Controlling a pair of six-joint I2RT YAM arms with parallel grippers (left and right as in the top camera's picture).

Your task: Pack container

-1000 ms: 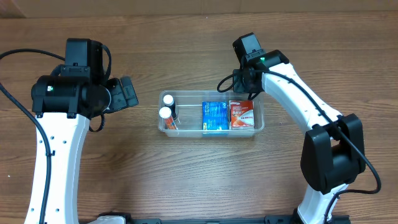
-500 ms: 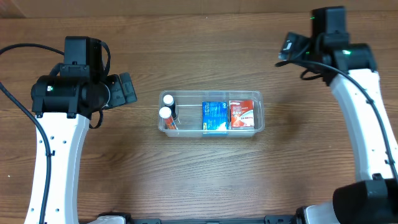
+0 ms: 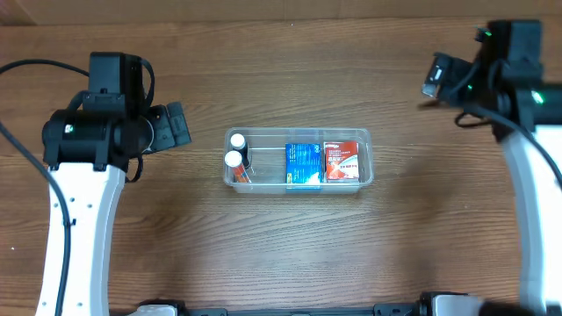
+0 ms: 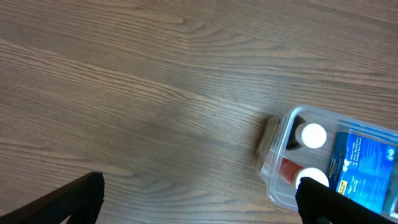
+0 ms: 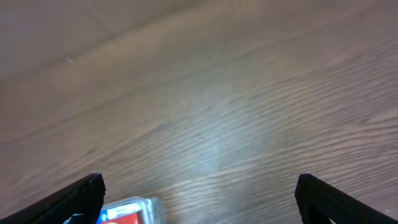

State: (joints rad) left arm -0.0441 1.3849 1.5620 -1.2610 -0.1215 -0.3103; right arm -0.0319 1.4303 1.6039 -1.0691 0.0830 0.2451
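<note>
The clear container (image 3: 299, 132) lies at the table's middle. It holds two white-capped bottles (image 3: 234, 160) at its left end, then a blue box (image 3: 303, 165) and a red box (image 3: 341, 162). My left gripper (image 3: 176, 125) hovers left of it, open and empty. In the left wrist view the container's corner (image 4: 273, 146) and the bottle caps (image 4: 313, 135) show beside the right fingertip, and the left gripper (image 4: 202, 202) holds nothing. My right gripper (image 3: 435, 77) is up at the far right, well away from the container, open and empty. The right wrist view catches only the container's corner (image 5: 144, 206) by the right gripper's (image 5: 199, 199) left finger.
Bare wood-grain table (image 3: 290, 254) surrounds the container on all sides. Black cables trail from both arms, one looping by the left arm (image 3: 26, 70).
The right arm has pulled back from the container's right end to the far right, and its jaws have opened. The red box stays in the container. The left arm has not moved.
</note>
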